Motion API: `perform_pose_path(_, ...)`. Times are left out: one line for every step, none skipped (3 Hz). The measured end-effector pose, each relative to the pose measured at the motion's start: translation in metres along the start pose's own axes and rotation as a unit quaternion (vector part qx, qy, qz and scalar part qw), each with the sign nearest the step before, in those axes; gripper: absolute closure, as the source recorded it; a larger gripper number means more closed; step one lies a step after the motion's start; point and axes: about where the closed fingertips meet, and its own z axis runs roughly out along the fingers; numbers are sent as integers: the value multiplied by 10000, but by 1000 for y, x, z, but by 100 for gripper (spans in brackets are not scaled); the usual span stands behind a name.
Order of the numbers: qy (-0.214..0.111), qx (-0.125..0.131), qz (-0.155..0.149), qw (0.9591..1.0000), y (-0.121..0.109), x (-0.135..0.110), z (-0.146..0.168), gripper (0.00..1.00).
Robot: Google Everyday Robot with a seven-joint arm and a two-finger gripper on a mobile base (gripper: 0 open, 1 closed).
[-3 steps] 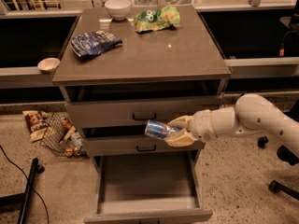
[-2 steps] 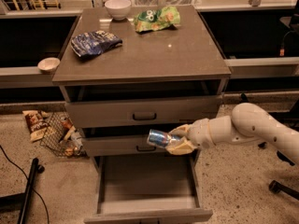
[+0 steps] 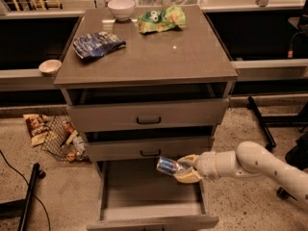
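Note:
My gripper (image 3: 185, 169) reaches in from the right on a white arm (image 3: 250, 163) and is shut on a blue and silver can (image 3: 169, 166). The can lies tilted, its top pointing left, just above the pulled-out bottom drawer (image 3: 149, 198) of a grey drawer cabinet (image 3: 147, 114). It hangs in front of the middle drawer's lower edge, over the right half of the bottom drawer's bare floor.
The cabinet top (image 3: 154, 57) carries a blue chip bag (image 3: 97, 43), a green chip bag (image 3: 161, 19) and a white bowl (image 3: 121, 8). A small bowl (image 3: 50, 67) sits on the left ledge. A wire basket with snacks (image 3: 65, 138) lies on the floor at left.
The gripper with the can has moved down and slightly right, from the middle drawer's front toward the open bottom drawer. The arm has dropped lower with it.

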Motion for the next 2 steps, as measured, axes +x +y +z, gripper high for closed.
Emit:
perform_pose_path(-196,-70,265,9994,-3,50,25,100)
perform_pose_path(-247,-118,353,9990,1,58,33,100)
